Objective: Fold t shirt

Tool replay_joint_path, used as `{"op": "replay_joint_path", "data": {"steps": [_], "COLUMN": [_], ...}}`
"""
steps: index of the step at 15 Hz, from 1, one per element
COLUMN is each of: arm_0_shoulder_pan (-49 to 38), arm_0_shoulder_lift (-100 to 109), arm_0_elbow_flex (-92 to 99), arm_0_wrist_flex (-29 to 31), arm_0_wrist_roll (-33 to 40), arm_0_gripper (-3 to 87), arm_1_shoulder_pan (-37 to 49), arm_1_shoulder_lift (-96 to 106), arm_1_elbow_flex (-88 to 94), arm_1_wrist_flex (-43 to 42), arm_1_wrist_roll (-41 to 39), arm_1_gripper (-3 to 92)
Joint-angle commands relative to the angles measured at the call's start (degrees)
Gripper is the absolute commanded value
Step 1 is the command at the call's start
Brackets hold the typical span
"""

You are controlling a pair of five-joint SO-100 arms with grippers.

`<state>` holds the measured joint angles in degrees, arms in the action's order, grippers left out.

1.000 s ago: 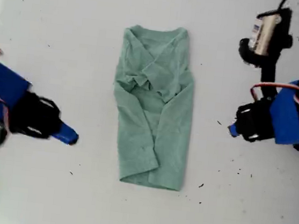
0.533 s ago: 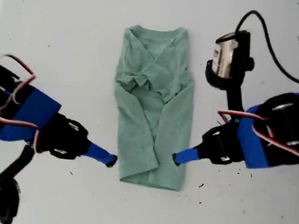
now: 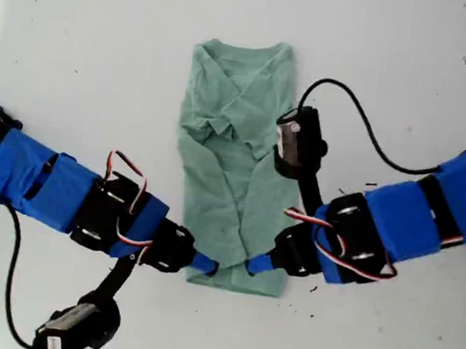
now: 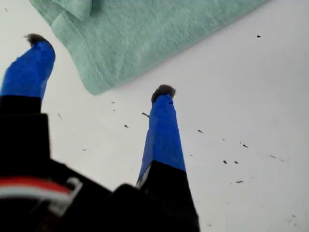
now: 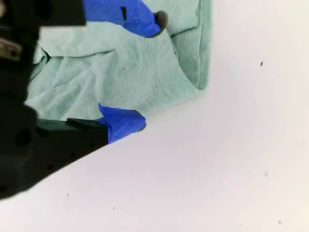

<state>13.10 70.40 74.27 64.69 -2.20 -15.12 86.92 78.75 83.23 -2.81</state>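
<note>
T shirt (image 3: 238, 167) lies flat in the centre of the exterior view, folded into a narrow upright strip, neckline at the top, hem at the bottom, on a white surface (image 3: 80, 39). Two blue-taped arms reach in low: one arm (image 3: 47, 183) from the exterior view's left, another arm (image 3: 396, 218) from the exterior view's right. Both blue tips meet at the shirt's bottom edge, near its two lower corners. Which arm is which is not clear from the wrist views.

My first gripper (image 4: 99, 65) — jaws released and spread wide, nothing held. Both blue tips sit over bare surface, and a rounded corner of the shirt (image 4: 145, 34) lies just beyond and between them. Small dark specks (image 4: 236, 162) are scattered on the surface nearby.

My second gripper (image 5: 149, 71) — jaws also released, nothing pinched. One fingertip (image 5: 145, 19) is over the cloth, the other (image 5: 123, 123) sits right at the shirt's edge, beside a folded corner. I can't tell whether either tip touches the fabric.
</note>
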Motion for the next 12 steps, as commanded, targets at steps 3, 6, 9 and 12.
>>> {"op": "replay_joint_path", "data": {"steps": [3,6,9,12], "arm_0_shoulder_pan": [-3.6,-2.55,-0.7,0.97], "arm_0_shoulder_lift": [-6.94,-9.49,-9.76,-7.91], "arm_0_elbow_flex": [-4.13,-5.45,-8.35,-11.87], "arm_0_wrist_flex": [-3.52,-4.04,-5.01,-4.75], "arm_0_wrist_roll": [0.18,0.62,1.23,2.02], "arm_0_gripper": [25.9,-0.2,-0.2,-0.2], "arm_1_shoulder_pan": [-2.9,-4.13,-4.48,-4.66], "arm_1_shoulder_lift": [-8.88,-14.15,-14.15,-10.72], "arm_1_elbow_flex": [-4.31,-3.69,-3.87,-5.36], "arm_1_wrist_flex": [-7.47,-11.69,-12.74,-11.78], "arm_1_wrist_roll": [0.62,0.62,-0.7,-3.52], "arm_1_gripper": [34.4,4.2,1.0,1.0]}}
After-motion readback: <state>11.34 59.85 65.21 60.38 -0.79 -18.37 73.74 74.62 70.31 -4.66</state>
